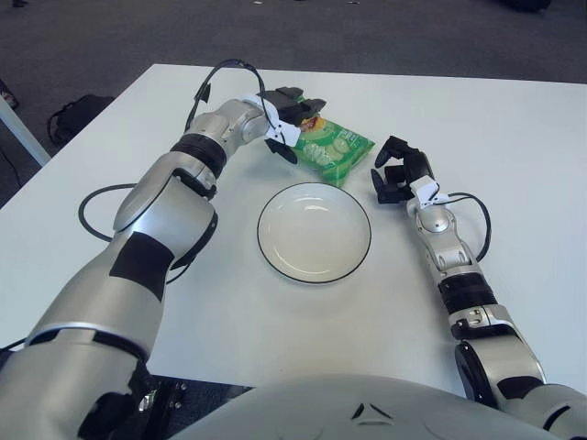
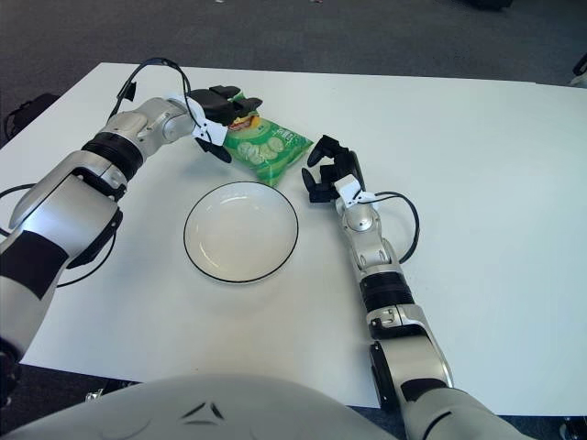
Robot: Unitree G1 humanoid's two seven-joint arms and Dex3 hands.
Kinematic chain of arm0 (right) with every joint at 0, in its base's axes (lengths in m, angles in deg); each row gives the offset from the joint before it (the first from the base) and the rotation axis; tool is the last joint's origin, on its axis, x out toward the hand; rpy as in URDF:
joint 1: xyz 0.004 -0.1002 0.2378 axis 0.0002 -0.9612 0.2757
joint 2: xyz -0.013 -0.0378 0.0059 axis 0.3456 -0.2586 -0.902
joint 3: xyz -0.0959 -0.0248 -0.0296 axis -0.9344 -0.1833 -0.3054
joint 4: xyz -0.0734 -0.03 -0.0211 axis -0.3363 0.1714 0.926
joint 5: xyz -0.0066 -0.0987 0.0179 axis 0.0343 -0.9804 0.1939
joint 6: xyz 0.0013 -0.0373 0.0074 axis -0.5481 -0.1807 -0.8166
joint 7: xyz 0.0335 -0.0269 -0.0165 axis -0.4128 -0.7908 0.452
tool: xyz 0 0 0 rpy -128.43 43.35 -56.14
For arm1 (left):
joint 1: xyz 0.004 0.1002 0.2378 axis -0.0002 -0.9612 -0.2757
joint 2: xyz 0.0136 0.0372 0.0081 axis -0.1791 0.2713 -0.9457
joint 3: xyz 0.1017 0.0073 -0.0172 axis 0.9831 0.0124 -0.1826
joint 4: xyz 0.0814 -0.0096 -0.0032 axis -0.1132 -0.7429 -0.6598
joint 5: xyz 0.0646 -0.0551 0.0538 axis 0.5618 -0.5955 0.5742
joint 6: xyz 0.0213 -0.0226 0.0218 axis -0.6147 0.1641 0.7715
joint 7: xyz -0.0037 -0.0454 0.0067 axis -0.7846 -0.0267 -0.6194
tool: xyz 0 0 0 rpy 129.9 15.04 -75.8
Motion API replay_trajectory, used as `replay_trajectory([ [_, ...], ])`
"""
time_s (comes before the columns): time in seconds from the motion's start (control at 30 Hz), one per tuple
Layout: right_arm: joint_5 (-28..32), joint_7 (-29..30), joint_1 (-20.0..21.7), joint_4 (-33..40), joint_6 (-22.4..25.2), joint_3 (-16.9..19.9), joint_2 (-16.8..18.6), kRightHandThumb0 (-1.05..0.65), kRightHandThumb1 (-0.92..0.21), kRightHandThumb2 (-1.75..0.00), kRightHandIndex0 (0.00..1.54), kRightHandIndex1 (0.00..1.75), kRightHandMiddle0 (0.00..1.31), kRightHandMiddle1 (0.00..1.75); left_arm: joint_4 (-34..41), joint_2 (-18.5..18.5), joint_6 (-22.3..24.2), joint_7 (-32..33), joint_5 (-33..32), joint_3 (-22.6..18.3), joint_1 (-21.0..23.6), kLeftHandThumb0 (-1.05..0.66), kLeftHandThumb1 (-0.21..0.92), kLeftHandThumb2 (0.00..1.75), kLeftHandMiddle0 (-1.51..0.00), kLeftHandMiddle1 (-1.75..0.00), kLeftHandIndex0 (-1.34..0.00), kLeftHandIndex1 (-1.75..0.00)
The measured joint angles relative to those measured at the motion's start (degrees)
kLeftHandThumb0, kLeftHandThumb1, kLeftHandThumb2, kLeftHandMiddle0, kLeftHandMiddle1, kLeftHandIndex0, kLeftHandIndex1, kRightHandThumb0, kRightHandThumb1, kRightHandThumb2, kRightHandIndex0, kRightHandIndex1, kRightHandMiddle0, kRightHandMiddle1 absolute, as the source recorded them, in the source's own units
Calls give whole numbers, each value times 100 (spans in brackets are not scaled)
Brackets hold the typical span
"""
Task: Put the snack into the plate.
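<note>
The snack is a green bag (image 1: 337, 148) with cucumber slices printed on it, lying on the white table just behind the plate. The white plate (image 1: 267, 246) with a dark rim is empty and sits at the table's middle. My left hand (image 1: 295, 124) is at the bag's left end, fingers over its far corner and thumb on the near side, open. My right hand (image 1: 396, 174) shows to the right of the plate and the bag, fingers loosely curled and holding nothing.
A black cable (image 1: 87, 209) loops on the table by my left arm, and another (image 1: 481, 220) by my right forearm. The table's left edge (image 1: 83, 137) borders dark floor, where a black bag (image 1: 73, 115) lies.
</note>
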Motion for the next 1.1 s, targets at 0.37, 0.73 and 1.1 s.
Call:
replay_trajectory([
  [0.37,-145,13,-73,206,202,-14,2,-54,-18,-149,130,175,73,175,148,-59,206,-1288,56,195,93,-90,62,48,0,0,0,-19],
  [0.73,-144,-50,-113,308,288,-6,2,-53,-19,-147,131,175,72,175,480,-270,412,-2307,151,370,281,-89,48,64,0,0,0,-32],
  [1.1,-118,-158,-122,324,291,31,-10,-53,-21,-145,130,175,70,175,640,-570,455,-2530,195,432,257,-93,50,64,0,0,0,-23],
])
